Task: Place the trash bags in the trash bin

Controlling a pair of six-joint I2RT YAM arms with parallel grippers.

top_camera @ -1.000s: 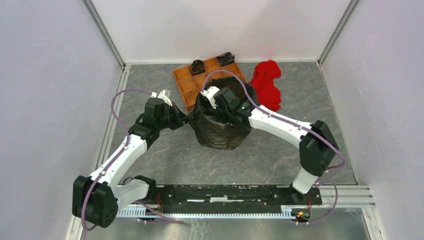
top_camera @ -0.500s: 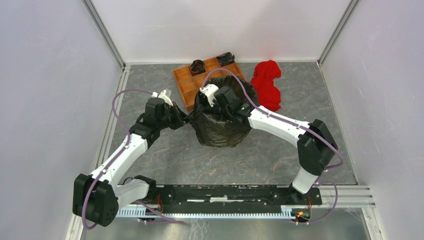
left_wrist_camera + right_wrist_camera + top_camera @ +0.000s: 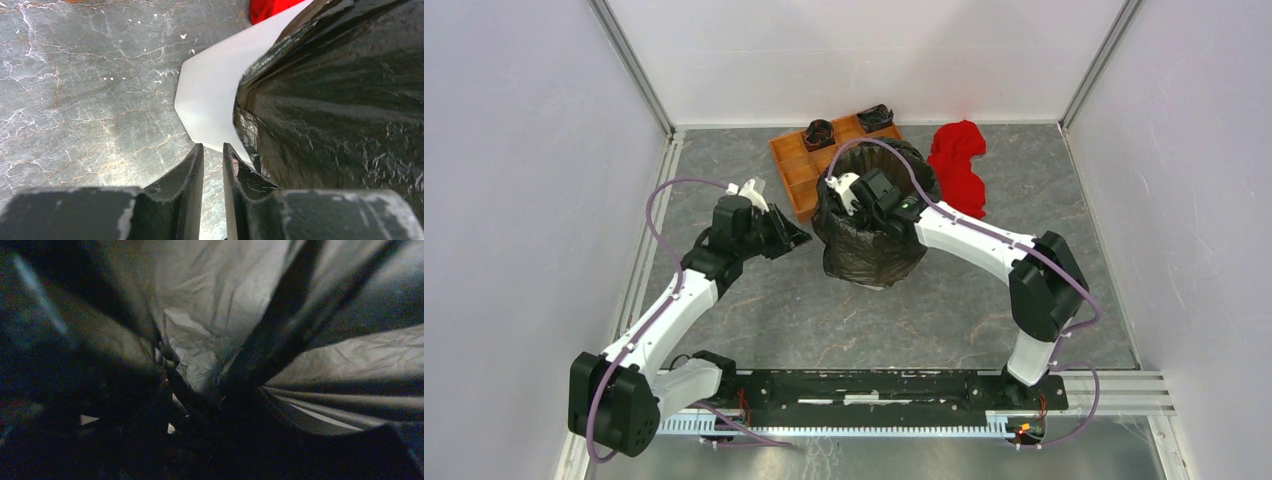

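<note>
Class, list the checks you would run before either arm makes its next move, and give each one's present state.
1. The left end effector is clear of the bag: ok, nothing between its fingers.
2. The right end effector is inside the bag's mouth: ok.
3. What the right end effector grips: cannot tell, its view is too dark.
4. The bin is standing: ok.
5. The tray is apart from the bin: cannot tell, the bag overlaps it from above.

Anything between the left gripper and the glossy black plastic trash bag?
Nothing visible: the left gripper faces the glossy black plastic trash bag draped over the tall white faceted plastic bin, jaws apart and empty.
</note>
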